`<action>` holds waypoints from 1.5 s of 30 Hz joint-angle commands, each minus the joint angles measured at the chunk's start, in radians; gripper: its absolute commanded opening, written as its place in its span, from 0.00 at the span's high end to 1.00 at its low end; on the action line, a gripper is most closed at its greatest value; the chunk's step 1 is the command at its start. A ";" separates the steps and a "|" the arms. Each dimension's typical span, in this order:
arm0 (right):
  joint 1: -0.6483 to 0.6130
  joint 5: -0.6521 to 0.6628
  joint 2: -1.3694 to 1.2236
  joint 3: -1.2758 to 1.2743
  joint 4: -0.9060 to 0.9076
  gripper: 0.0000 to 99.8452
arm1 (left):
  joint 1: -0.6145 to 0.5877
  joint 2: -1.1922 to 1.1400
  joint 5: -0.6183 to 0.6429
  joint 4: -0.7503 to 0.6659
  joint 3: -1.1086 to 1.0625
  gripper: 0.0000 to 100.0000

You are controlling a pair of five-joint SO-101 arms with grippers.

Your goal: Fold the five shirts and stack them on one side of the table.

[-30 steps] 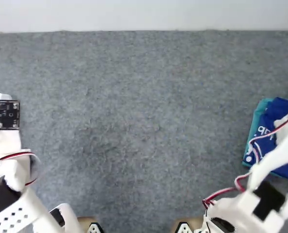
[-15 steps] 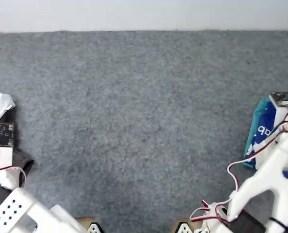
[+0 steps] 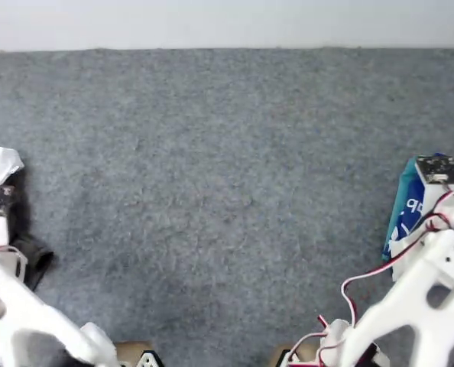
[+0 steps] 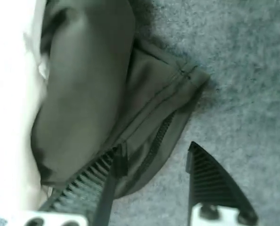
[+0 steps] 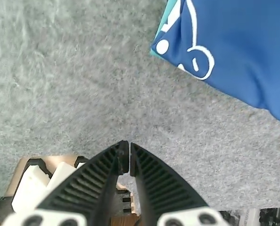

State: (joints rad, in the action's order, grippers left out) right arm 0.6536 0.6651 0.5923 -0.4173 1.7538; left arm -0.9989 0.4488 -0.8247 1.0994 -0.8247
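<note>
Left hand (image 4: 154,149) open astride the hem of the dark olive cloth shirt (image 4: 93,94) — soft, light, likely to slump; pinch the doubled hem. Right hand (image 5: 127,146) closed, empty.

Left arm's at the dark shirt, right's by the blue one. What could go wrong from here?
1. Left end effector is open over the dark shirt's bunched hem; it may pinch several layers or snag the white shirt beside it.
2. Right end effector, shut, could nudge the blue shirt askew.
</note>
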 commanded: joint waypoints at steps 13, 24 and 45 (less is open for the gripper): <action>-0.007 0.003 0.168 -0.003 0.041 0.99 | 0.097 -0.657 0.083 -0.012 0.394 0.84; -0.008 0.005 0.236 -0.005 0.041 0.99 | 0.138 -0.545 0.215 0.196 0.664 0.99; -0.010 0.006 0.237 -0.005 0.041 0.99 | 0.486 -0.081 0.591 0.276 1.337 0.98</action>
State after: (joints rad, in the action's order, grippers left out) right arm 0.6521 0.6651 0.8132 -0.4204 1.7553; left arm -0.5708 0.3291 -0.2908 1.3786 0.3920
